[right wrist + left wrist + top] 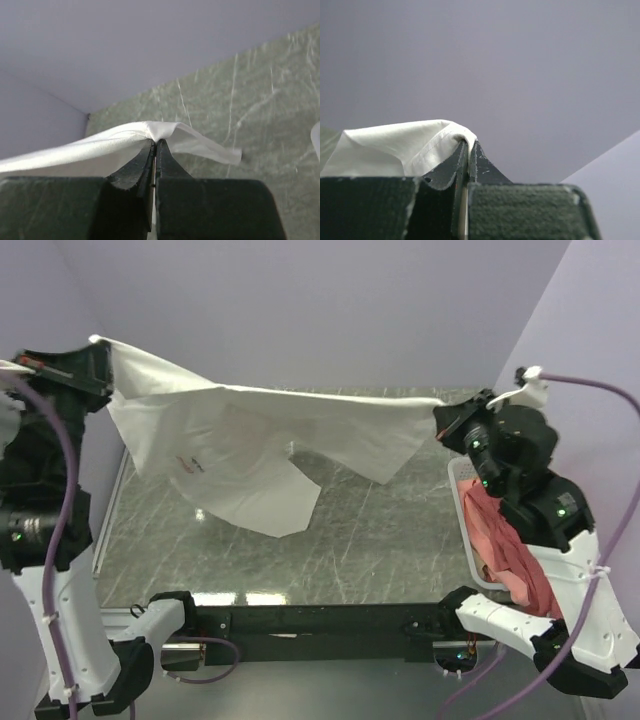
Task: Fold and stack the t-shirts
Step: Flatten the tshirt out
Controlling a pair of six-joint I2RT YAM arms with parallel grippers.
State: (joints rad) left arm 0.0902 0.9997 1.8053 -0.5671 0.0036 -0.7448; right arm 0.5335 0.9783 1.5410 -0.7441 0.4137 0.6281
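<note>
From the top view the right arm (pixel 540 500) covers most of the white basket (pixel 460 480) at the counter's (pixel 380 540) right edge, so I see only one strip of its wall and a bunched heap of salmon-pink t-shirt (pixel 512 555) in it; whether more than one garment lies in that heap I cannot tell. The white t-shirt's (pixel 240 440) chest print shows only as a faint reddish mark through the cloth. Both wrist views are cut off by their own dark pads and show only a fold of the white shirt, with bare wall behind it and, in the right view, the counter too.

I count two shirts for certain, one white and one salmon-pink, one basket and two arms.

The left jaws are pressed together on a corner of the white t-shirt, held high by the left arm (pixel 45 490). The right jaws are pinched tight on the opposite edge. The shirt hangs stretched between them, clear above the counter, its lower part drooping toward the middle
</note>
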